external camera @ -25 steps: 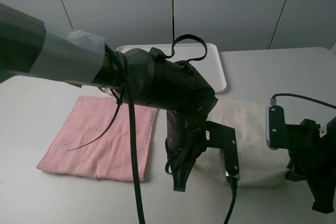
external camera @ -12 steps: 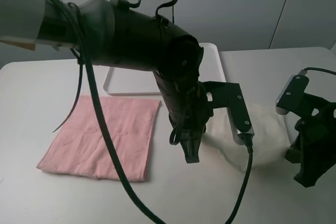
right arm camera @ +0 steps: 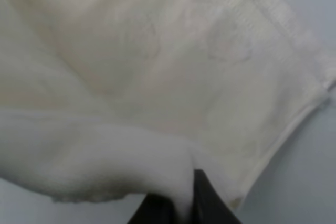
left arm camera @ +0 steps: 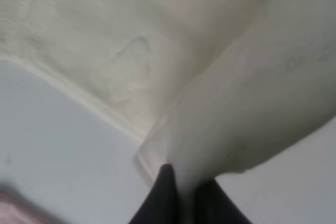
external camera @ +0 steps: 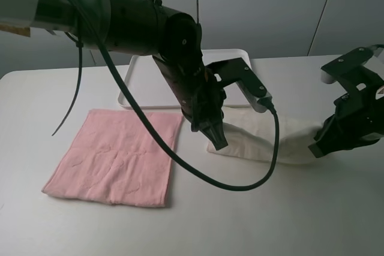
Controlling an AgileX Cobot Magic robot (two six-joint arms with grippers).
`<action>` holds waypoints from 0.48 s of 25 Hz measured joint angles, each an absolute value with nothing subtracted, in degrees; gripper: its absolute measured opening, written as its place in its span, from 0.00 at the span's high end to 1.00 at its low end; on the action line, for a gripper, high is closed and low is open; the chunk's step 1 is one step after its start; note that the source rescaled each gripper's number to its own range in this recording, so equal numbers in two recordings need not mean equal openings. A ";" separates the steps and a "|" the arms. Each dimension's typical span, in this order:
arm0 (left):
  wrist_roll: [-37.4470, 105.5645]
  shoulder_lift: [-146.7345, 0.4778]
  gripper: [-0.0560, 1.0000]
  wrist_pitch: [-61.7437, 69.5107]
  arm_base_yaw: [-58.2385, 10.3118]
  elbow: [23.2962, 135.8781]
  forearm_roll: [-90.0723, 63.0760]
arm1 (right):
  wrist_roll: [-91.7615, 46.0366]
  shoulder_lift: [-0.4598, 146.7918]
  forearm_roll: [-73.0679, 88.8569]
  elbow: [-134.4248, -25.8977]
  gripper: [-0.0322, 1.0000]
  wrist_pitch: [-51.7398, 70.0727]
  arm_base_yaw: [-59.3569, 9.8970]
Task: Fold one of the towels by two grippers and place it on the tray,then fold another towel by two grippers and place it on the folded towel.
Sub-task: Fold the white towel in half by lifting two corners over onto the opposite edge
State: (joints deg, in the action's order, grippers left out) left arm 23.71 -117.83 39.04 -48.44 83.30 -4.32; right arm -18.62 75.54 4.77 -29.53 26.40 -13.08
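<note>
The cream-white towel (external camera: pixel 264 137) lies on the table right of centre, doubled over into a long band. My left gripper (external camera: pixel 217 141) is shut on its left corner, and my right gripper (external camera: pixel 318 148) is shut on its right end. In the left wrist view the black fingertips (left arm camera: pixel 167 195) pinch a towel (left arm camera: pixel 157 51) edge; my left gripper (left arm camera: pixel 181 192) shows no gap. The right wrist view shows my right gripper (right arm camera: pixel 178 203) clamped on a fold of the towel (right arm camera: pixel 157 77). The pink towel (external camera: pixel 117 157) lies flat at the left. The white tray (external camera: pixel 137 91) sits behind, partly hidden by my left arm.
My thick left arm (external camera: pixel 126 22) crosses from the upper left over the tray, with a black cable (external camera: pixel 180 169) looping down over the pink towel and the table. A grey wall stands behind the table's far edge.
Both grippers have moved from the table's front edge back toward the tray, carrying the cream towel's near edge with them. The towel has gone from spread out to doubled over.
</note>
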 joint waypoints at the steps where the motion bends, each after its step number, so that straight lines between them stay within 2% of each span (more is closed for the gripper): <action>1: 23.31 -117.83 0.95 38.21 -48.16 83.30 -4.44 | -15.97 75.97 3.19 -29.53 0.97 26.16 -13.08; 12: 17.61 -119.67 0.95 32.11 -48.05 84.53 -2.10 | 13.04 82.54 -16.05 -29.79 0.97 22.46 -13.08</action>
State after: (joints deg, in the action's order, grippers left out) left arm 17.61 -119.67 32.11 -48.05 84.53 -2.10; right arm 13.04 82.54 -16.05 -29.79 22.46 -13.08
